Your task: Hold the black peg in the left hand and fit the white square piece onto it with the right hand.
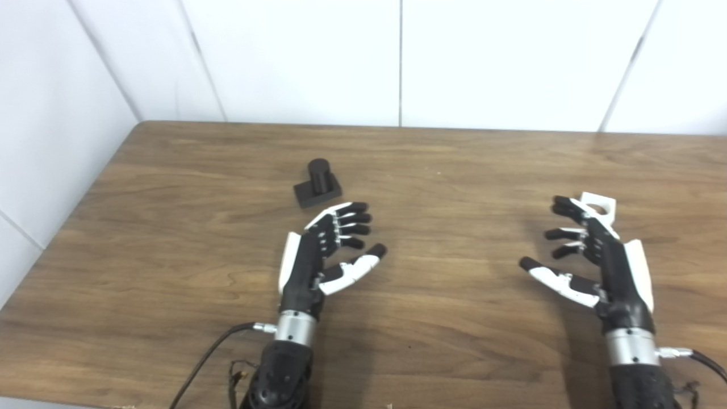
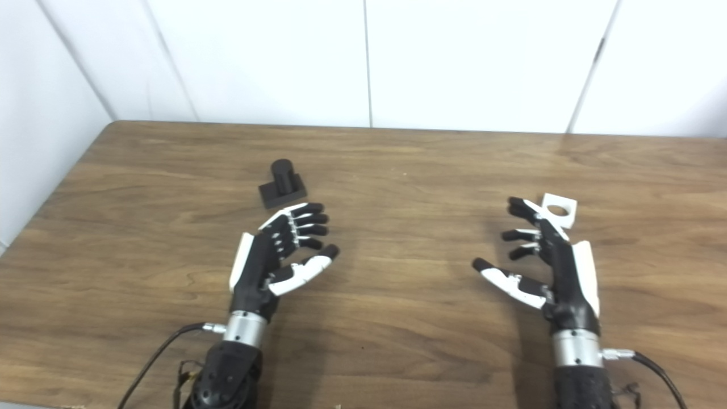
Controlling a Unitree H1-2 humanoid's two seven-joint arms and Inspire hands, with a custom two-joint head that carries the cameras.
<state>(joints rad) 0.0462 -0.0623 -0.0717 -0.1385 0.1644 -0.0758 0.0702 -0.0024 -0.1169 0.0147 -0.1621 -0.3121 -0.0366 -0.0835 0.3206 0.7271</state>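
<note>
The black peg [image 1: 318,183], a short cylinder on a square base, stands upright on the wooden table [image 1: 170,255] left of centre. My left hand [image 1: 329,250] hovers just in front of it, open, fingers spread and pointing toward it, holding nothing. The white square piece [image 2: 559,208] with a round hole lies flat on the table at the right. My right hand [image 2: 545,261] is open too, palm turned inward, its fingertips just short of the piece and partly hiding its near edge.
White wall panels [image 1: 397,57] close off the table's far edge and left side. Cables [image 1: 210,352] trail from both wrists near the front edge.
</note>
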